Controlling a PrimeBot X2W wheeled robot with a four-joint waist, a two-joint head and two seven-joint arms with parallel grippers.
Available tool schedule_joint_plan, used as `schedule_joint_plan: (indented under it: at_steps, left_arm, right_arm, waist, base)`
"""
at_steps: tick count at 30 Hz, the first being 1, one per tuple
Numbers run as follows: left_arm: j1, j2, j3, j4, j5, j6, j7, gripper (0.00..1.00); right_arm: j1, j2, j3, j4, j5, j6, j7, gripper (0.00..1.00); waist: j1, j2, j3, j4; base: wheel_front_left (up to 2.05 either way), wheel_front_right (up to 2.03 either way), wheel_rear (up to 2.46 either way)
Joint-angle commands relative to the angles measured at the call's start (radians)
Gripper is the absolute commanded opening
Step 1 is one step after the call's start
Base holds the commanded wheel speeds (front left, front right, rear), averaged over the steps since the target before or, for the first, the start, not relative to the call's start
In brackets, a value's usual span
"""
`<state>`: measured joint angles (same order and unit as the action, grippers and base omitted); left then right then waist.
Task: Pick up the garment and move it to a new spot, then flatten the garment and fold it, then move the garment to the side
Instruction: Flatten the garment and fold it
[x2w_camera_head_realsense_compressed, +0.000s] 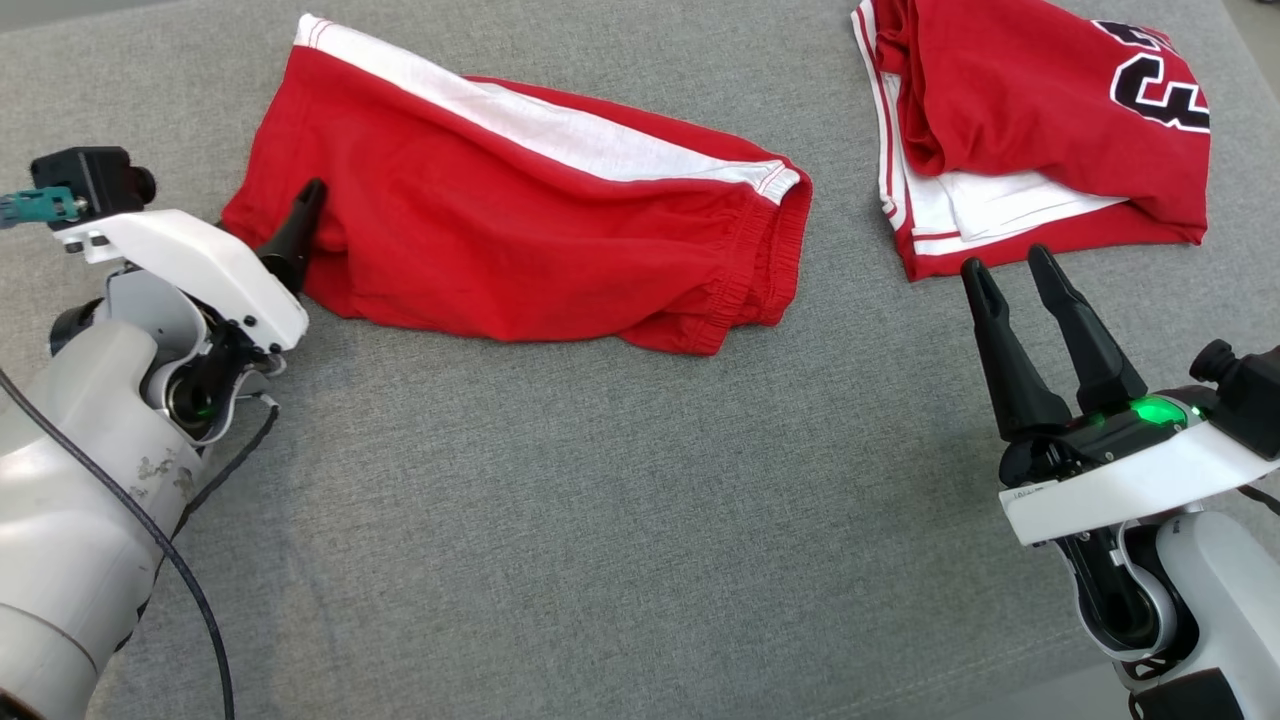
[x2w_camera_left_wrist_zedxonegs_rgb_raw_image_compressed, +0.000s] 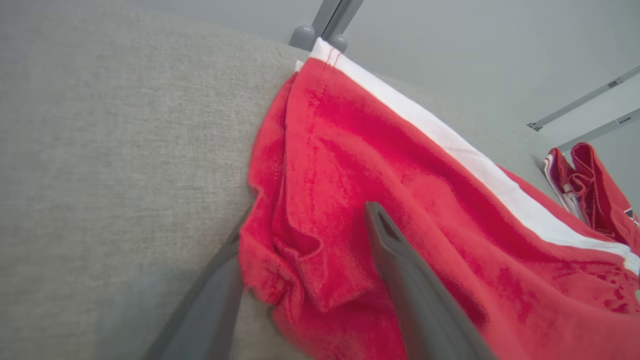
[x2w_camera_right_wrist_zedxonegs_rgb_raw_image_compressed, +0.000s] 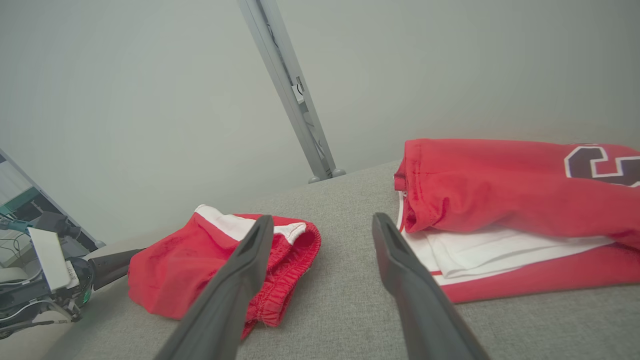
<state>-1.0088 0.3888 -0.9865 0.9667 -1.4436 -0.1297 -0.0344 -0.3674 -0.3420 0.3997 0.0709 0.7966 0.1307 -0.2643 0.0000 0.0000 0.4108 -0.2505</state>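
Here, rumpled red shorts (x2w_camera_head_realsense_compressed: 520, 230) lie on coarse grey cloth (x2w_camera_head_realsense_compressed: 600, 500)

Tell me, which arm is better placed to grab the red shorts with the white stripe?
Left. The left end effector, open, straddles the edge of the red shorts, one finger above the cloth. The right end effector, open too, hangs apart from them, nearer the folded jersey.

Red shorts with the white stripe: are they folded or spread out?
Folded in half, loosely: the shorts lie doubled, with stacked layers showing at the waistband and one rumpled corner.
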Motion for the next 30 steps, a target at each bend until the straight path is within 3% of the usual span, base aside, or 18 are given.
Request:
schedule_joint_plan:
  at_steps: [1, 5, 6, 8, 9, 18, 30]
  left_arm:
    - [0.014, 0.006, -0.003, -0.012, -0.008, -0.002, 0.005, 1.0]
    - [0.016, 0.015, -0.018, -0.044, -0.015, -0.002, 0.027, 0.98]
    - [0.017, 0.017, -0.018, -0.043, -0.017, -0.002, 0.022, 0.75]
    - [0.014, 0.02, -0.021, -0.025, -0.014, -0.002, 0.012, 0.18]
    - [0.011, 0.019, -0.021, -0.015, -0.014, -0.002, 0.008, 0.0]
    - [0.041, 0.01, 0.001, -0.003, -0.048, -0.002, -0.046, 0.0]
    - [0.186, -0.046, 0.048, 0.003, -0.095, -0.001, -0.195, 0.0]
  right_arm:
    - [0.006, -0.004, 0.0, -0.002, -0.003, 0.0, 0.0, 1.0]
    - [0.003, -0.004, 0.008, 0.004, -0.003, 0.0, 0.0, 1.0]
    - [0.0, -0.004, 0.01, 0.004, -0.002, 0.0, 0.0, 1.0]
    - [-0.004, -0.003, 0.013, 0.006, -0.001, 0.0, 0.0, 1.0]
    - [-0.005, -0.003, 0.014, 0.007, -0.001, 0.0, 0.0, 1.0]
    - [-0.003, 0.004, 0.013, 0.014, -0.004, 0.0, 0.0, 1.0]
    - [0.034, 0.007, 0.032, 0.038, -0.003, 0.0, 0.0, 1.0]
  waist:
    - [0.0, 0.0, -0.003, 0.001]
    - [0.0, 0.0, -0.011, 0.003]
    - [0.0, 0.0, -0.013, 0.003]
    - [0.0, 0.0, -0.017, 0.003]
    - [0.0, 0.0, -0.018, 0.002]
    - [0.0, 0.0, -0.042, 0.014]
    - [0.0, 0.0, -0.165, 0.088]
  base:
    - [0.0, 0.0, 0.0]
    - [0.0, 0.0, 0.0]
    - [0.0, 0.0, 0.0]
    - [0.0, 0.0, 0.0]
    - [0.0, 0.0, 0.0]
    - [0.0, 0.0, 0.0]
    - [0.0, 0.0, 0.0]
